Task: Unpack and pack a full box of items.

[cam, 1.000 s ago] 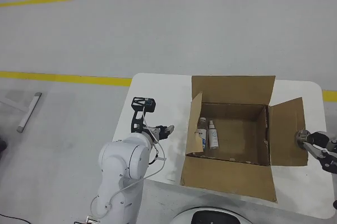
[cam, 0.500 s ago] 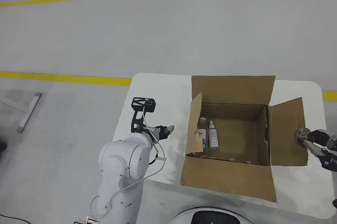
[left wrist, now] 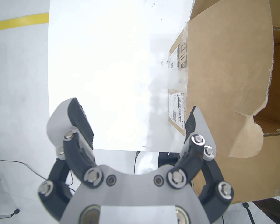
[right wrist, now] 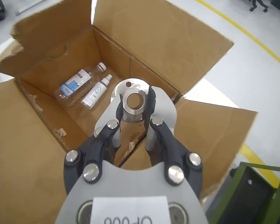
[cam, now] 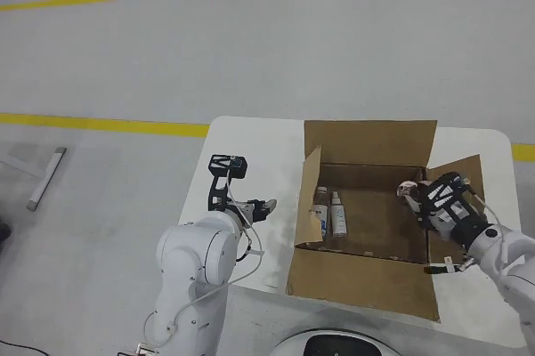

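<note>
An open cardboard box (cam: 365, 278) stands on the white table (cam: 249, 142). On its floor, along the left wall, lie a clear bottle (cam: 320, 216) and a white spray bottle (cam: 338, 215), also visible as the clear bottle (right wrist: 75, 83) and spray bottle (right wrist: 96, 92). My right gripper (cam: 418, 198) hangs above the box's right side, shut on a round metal flange (right wrist: 133, 101) with a centre hole. My left gripper (left wrist: 133, 113) is open and holds nothing, over the table left of the box (left wrist: 228, 71).
The box's four flaps stand open; the right flap (cam: 458, 209) lies under my right arm. A yellow floor line (cam: 89, 122) runs behind the table. A green frame (right wrist: 247, 187) stands on the floor beyond the box.
My right arm has swung left from beyond the right flap to above the box's right side, carrying the flange. The left arm has stayed put.
</note>
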